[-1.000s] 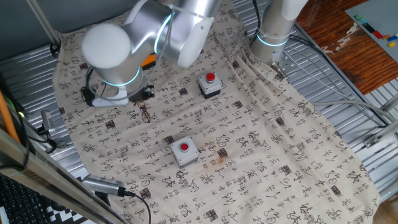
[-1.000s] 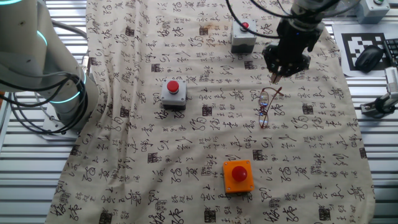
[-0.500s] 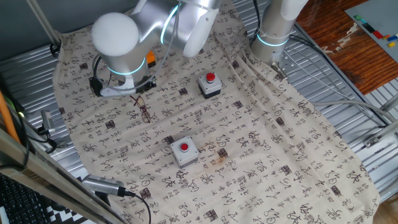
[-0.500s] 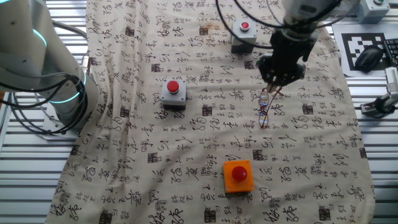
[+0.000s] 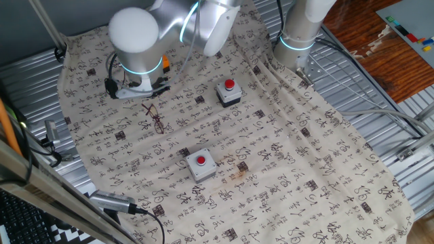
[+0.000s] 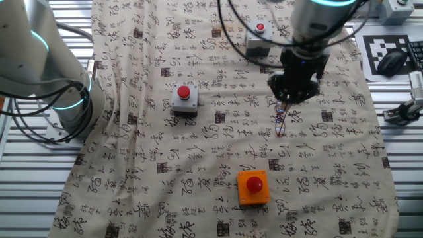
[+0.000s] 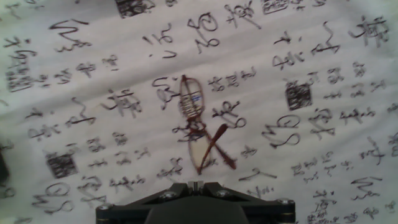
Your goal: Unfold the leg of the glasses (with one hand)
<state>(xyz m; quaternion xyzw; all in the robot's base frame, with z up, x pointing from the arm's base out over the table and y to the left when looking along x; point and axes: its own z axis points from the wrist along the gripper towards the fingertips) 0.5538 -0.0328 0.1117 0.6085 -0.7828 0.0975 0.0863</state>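
Glasses (image 5: 154, 120) lie flat on the printed cloth (image 5: 271, 156) left of centre in one fixed view, just below the arm's wrist (image 5: 135, 81), which sits at the upper left of that frame. In the hand view they sit near the middle, slightly left, one lens up and one lower, with two thin legs crossing over each other at the lower lens; by that crossing I judge the legs folded, or only partly out, so the unfolding itself is not yet done. Across in the other fixed view the glasses (image 6: 281, 121) are right of centre, and the pincer (image 6: 284, 104) hangs directly over their upper end, well clear of it and not touching. Its fingertips show in the hand view, closed together at the middle of the bottom edge, and nothing looks held. What seems left: settle on one leg, catch it, and swing it out while the frame stays put on the table.
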